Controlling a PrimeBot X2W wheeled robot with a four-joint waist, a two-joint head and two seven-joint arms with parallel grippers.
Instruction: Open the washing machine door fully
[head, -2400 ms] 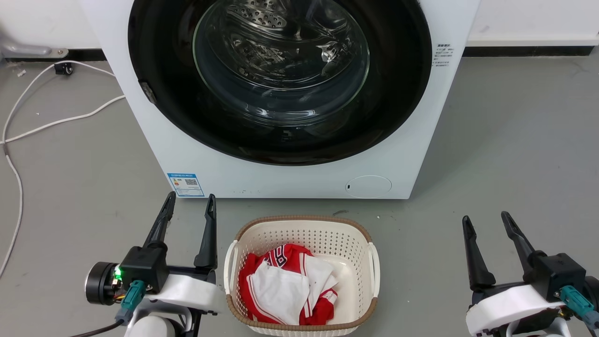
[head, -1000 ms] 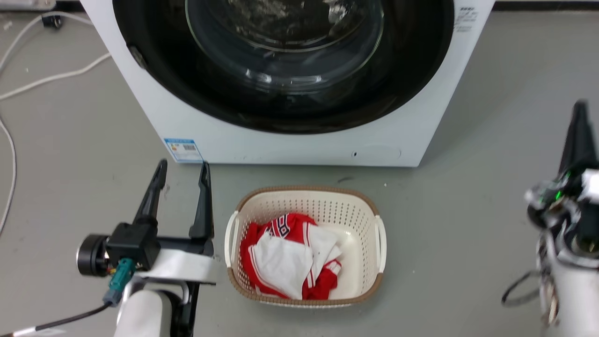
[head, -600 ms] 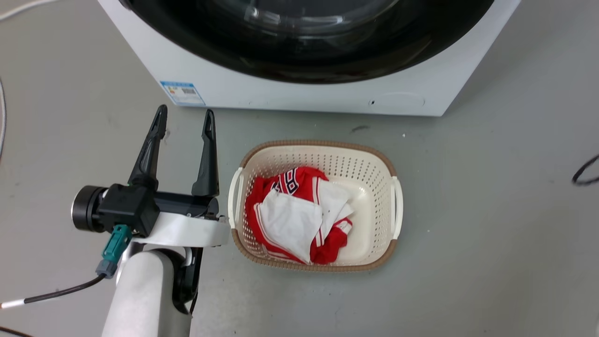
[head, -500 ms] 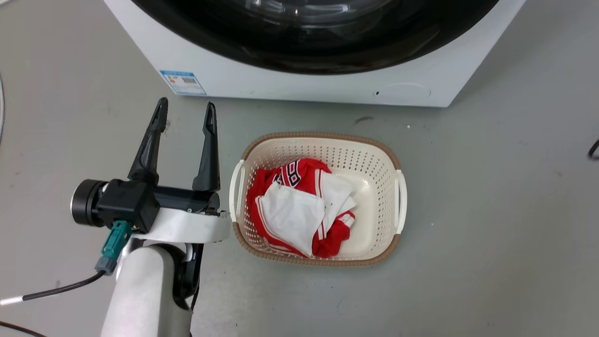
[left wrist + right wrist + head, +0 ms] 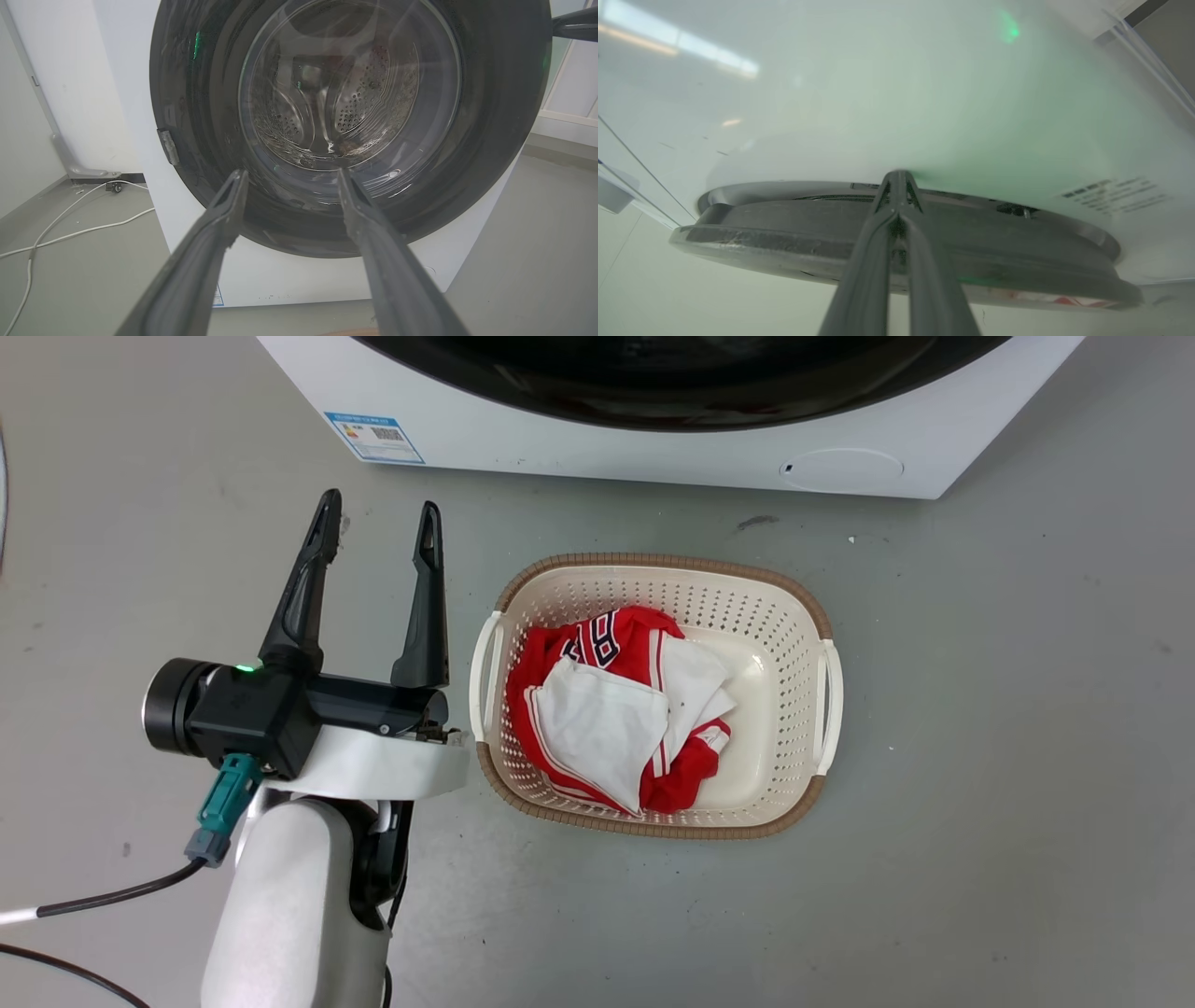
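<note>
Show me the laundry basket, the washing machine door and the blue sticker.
laundry basket (image 5: 663,561): head view, on its brown far rim.
washing machine door (image 5: 350,93): left wrist view, on its domed glass centre.
blue sticker (image 5: 373,437): head view, on the label's middle.

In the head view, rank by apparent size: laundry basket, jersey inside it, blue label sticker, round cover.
1. laundry basket
2. red and white jersey
3. round cover and blue label sticker: these look about alike, so not ranked.
</note>
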